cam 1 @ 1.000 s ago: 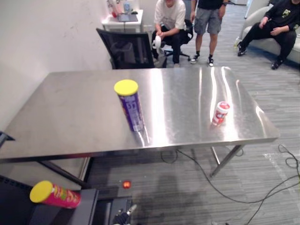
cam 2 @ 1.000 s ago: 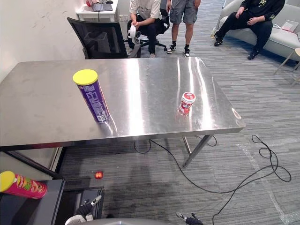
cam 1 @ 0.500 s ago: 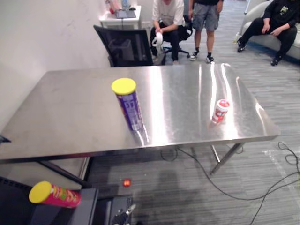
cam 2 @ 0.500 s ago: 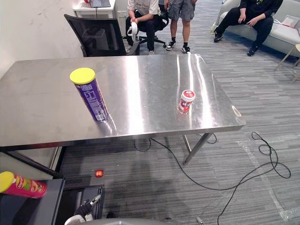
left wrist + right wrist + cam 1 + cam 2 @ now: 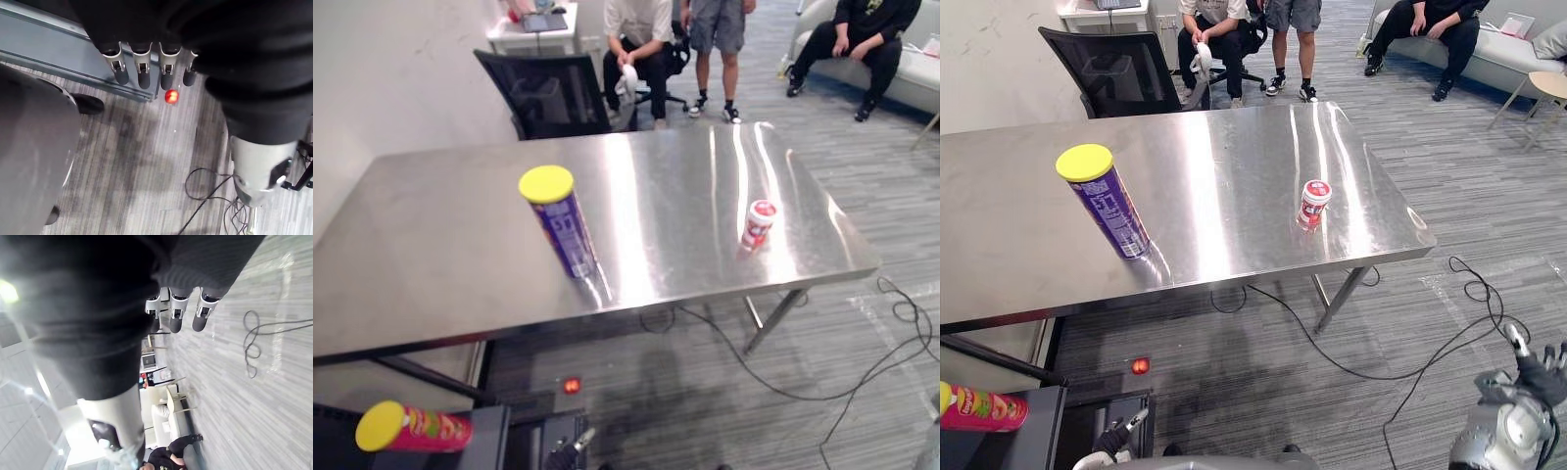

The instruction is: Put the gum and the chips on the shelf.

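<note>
**Left eye view: chips and gum on the steel table, hands hanging empty**

A purple chips can (image 5: 560, 223) with a yellow lid is shown standing upright on the steel table (image 5: 440, 255), left of the table's middle and near its front edge. The gum tub (image 5: 758, 224), white with a red lid, is seen upright on the same table, well apart from the can and toward the right end. A second, pink chips can (image 5: 411, 428), also yellow-lidded, is seen standing upright on the dark shelf (image 5: 1033, 446) at the lower left, below the level of the table. The print on all three containers is too small to be made out.

The left hand (image 5: 144, 76) is shown from its wrist camera with fingers straight, side by side and open and empty, above a striped floor and a small red light (image 5: 170, 96). The right hand (image 5: 177, 313) is likewise shown with fingers relaxed and empty; in the right eye view it appears low at the right, beside and below the table.

The shelf is cut off by the picture's lower edge, and the pink can's lid by the left edge in the right eye view. A black chair (image 5: 553, 93) is partly hidden behind the table. The people (image 5: 636, 29) beyond it are cut off at the top.
</note>
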Motion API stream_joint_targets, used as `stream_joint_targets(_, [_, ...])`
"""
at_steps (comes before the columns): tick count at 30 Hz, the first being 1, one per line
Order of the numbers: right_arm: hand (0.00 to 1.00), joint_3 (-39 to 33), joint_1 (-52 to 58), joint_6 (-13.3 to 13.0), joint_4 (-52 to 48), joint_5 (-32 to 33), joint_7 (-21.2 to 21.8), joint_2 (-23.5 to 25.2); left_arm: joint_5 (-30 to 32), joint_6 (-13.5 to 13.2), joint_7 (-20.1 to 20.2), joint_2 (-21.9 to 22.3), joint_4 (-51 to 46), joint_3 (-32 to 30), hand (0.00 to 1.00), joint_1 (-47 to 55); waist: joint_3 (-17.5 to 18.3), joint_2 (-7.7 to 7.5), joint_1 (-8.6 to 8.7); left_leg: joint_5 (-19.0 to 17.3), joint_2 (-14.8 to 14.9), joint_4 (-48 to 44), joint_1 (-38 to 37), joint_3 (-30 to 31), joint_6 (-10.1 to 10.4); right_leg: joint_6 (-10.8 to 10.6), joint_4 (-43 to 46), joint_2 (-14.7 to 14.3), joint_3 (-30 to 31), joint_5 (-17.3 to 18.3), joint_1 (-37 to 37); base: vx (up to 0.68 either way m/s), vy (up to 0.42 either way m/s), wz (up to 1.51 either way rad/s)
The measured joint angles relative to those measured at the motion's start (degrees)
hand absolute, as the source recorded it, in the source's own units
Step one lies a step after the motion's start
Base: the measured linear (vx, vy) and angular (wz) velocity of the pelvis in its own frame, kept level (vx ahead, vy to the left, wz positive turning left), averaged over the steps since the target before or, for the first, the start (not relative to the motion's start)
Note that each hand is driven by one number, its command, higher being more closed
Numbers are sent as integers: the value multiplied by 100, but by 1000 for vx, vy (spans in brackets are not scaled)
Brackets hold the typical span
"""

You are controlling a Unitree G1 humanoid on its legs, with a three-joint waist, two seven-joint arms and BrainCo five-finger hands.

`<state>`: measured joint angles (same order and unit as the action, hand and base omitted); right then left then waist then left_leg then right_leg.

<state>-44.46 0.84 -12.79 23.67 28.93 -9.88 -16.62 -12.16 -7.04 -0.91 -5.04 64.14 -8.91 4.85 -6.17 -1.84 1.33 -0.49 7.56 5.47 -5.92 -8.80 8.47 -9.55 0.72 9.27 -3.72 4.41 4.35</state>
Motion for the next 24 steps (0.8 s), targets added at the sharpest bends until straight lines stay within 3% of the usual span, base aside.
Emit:
stream_joint_targets(12, [0, 336, -131, 95, -999, -1273, -143, -76, 188, 5, 16, -11, -146, 326, 0, 50, 49, 28, 21, 59, -74, -1, 83, 263, -61, -6, 52, 78, -282, -3, 41, -14, 6, 10])
stream_joint_targets(20, [0, 1389, -993, 104, -440, -1272, 1, -1070, 178, -34, 8, -61, -338, 662, 0, 146, 45, 33, 5, 129, -87, 0, 195, 344, -71, -6, 94, 86, -352, -2, -36, -34, 0, 4])
stream_joint_targets(24, [0, 1754, -1266, 194, -228, -1274, 121, -1175, 152, -48, 7, -68, -386, 749, 0, 147, 35, 27, -22, 178, -92, 0, 307, 459, -80, -10, 136, 85, -435, -5, -106, -25, -2, 12])
